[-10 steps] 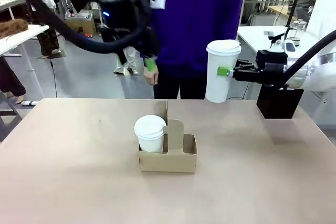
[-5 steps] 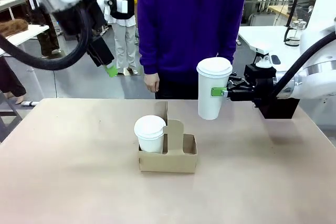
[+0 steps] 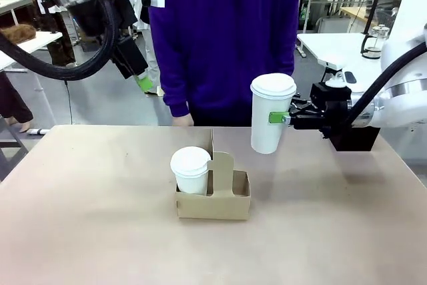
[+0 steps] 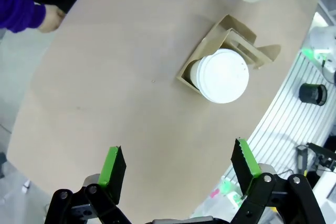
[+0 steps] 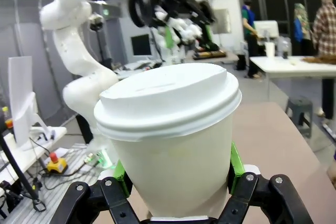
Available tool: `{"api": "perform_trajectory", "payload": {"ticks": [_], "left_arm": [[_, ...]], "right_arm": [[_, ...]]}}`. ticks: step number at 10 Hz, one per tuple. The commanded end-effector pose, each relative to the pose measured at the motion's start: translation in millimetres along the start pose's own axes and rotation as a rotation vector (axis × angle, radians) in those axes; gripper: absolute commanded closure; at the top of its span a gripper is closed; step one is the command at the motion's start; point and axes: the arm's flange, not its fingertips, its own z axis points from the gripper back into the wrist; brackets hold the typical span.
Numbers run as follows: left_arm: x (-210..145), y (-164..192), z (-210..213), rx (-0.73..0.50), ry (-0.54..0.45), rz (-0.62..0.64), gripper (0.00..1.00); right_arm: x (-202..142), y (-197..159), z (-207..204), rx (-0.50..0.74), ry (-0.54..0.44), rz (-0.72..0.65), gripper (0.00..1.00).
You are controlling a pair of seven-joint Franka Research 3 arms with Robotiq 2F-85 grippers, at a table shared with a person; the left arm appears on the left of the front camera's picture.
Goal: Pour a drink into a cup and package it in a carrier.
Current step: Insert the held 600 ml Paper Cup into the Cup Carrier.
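Now right gripper (image 3: pixel 272 118) clamps lidded cup (image 3: pixel 267 137) by its side, upright, aloft just right of carrier (image 3: pixel 223 206), likely keeping contents level for empty compartment (image 3: pixel 239 188); other cup (image 3: pixel 191 169) fills left one; left gripper (image 4: pixel 178 163), jaws wide, holds nothing, raised clear.

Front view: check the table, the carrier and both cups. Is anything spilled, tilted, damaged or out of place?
Nothing stands out. The carrier sits flat on the table with one lidded cup upright in it. The right end effector holds the second lidded cup upright above the table. No spill shows.
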Motion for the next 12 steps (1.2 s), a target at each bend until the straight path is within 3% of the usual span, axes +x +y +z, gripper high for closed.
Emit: {"api": "perform_trajectory", "payload": {"ticks": [1,4,8,12], "left_arm": [[-37.0,21.1,-12.6,-0.042,-0.078,-0.047,0.00],[-83.0,42.1,-21.4,-0.040,-0.198,-0.118,0.00],[-144.1,68.4,-38.6,-0.007,-0.371,-0.370,0.00],[-180.5,71.4,-57.1,0.017,-0.444,-0.358,0.00]], "right_arm": [[-9.7,-3.2,-25.8,0.096,-0.089,0.041,0.20],[-26.9,-10.5,-53.7,0.176,-0.096,0.013,0.20],[-55.4,-24.7,-69.0,0.188,-0.052,-0.029,0.20],[-78.9,-35.1,-61.0,0.208,-0.013,-0.090,0.20]]}}
